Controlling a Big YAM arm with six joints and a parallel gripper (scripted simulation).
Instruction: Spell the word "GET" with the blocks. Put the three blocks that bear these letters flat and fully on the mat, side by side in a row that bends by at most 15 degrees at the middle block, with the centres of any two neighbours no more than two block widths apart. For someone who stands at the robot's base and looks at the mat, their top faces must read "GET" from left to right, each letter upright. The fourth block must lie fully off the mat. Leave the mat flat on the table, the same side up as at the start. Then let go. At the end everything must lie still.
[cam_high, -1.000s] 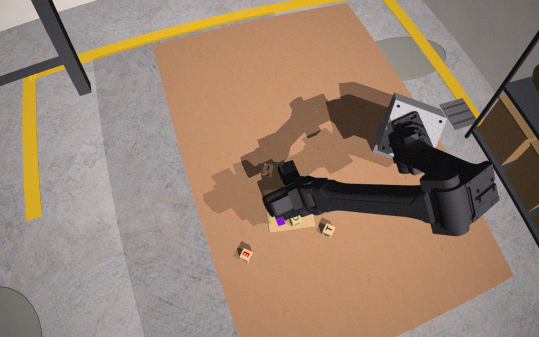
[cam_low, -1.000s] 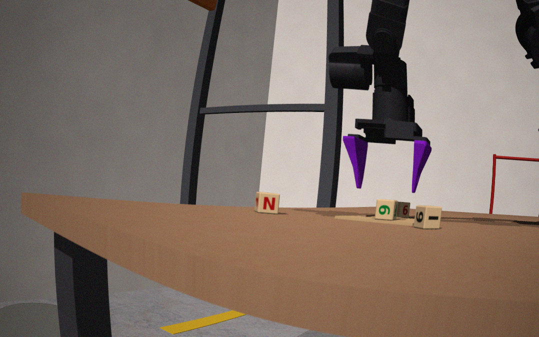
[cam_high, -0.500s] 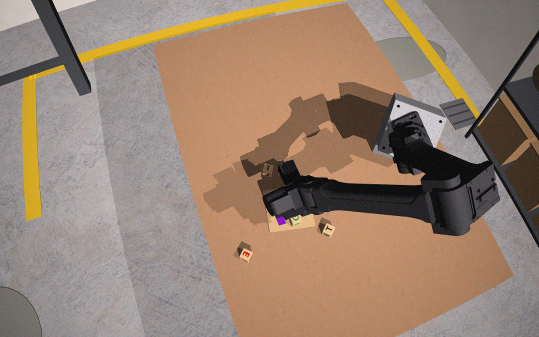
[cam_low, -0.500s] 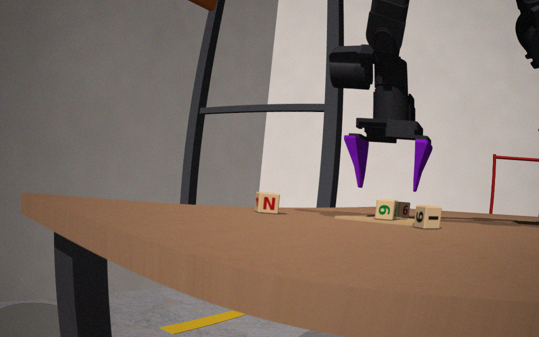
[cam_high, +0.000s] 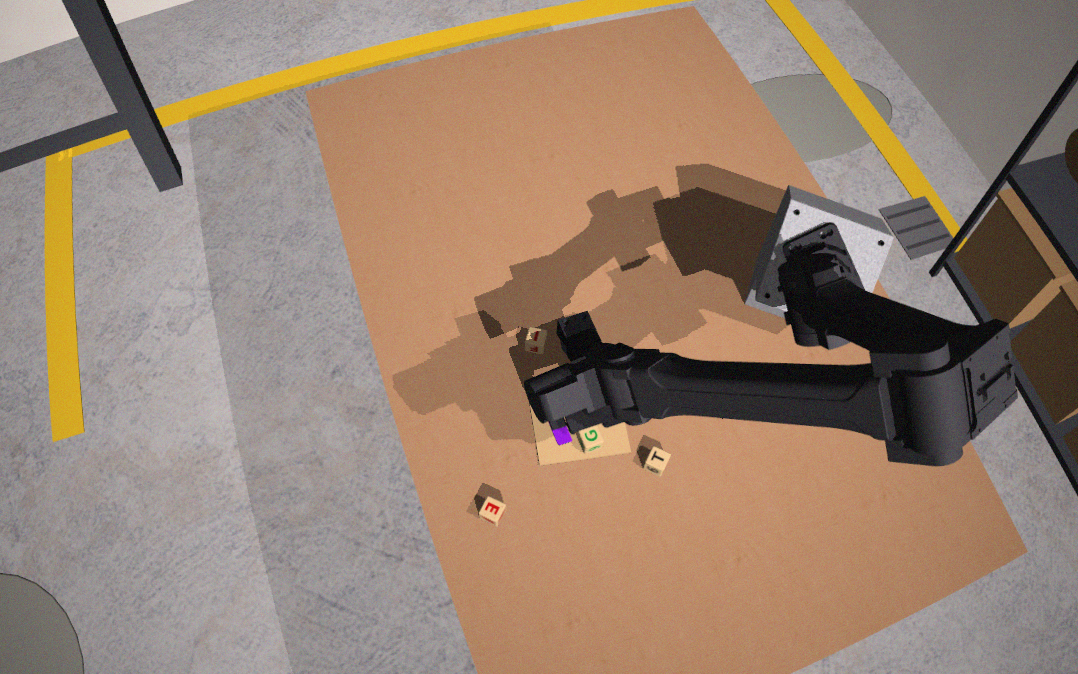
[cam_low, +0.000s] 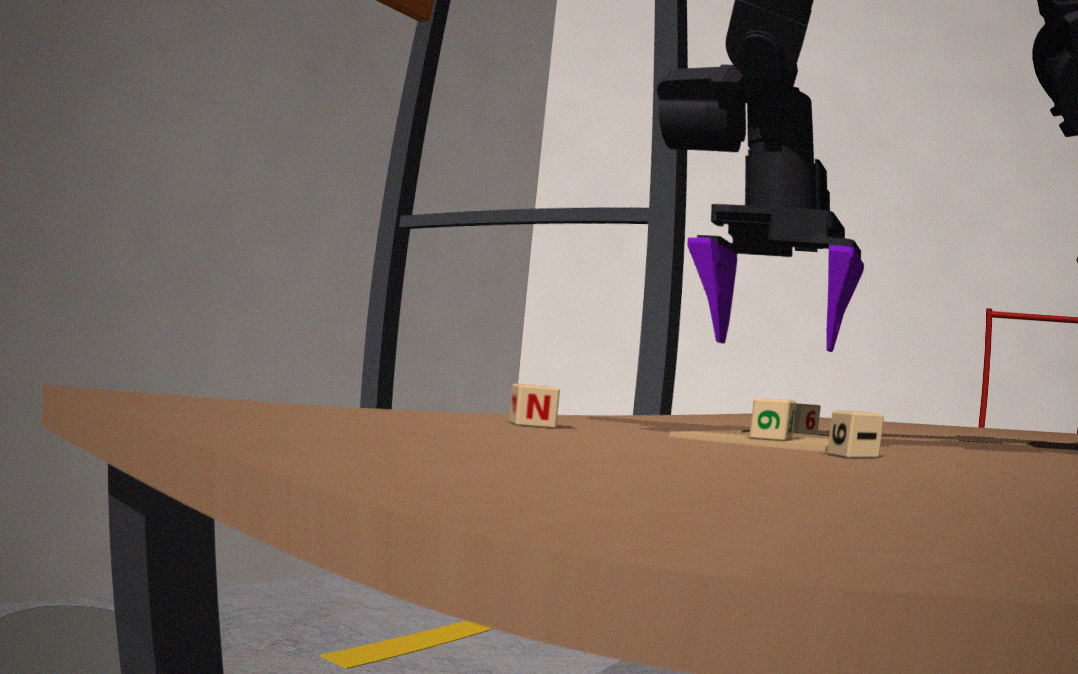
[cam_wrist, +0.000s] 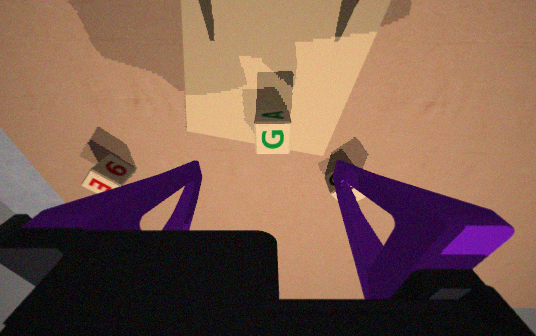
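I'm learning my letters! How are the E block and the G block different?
The E block has a red letter on top; the G block's is green. The E block sits off the mat; the G block is on it. Both are pale cubes.
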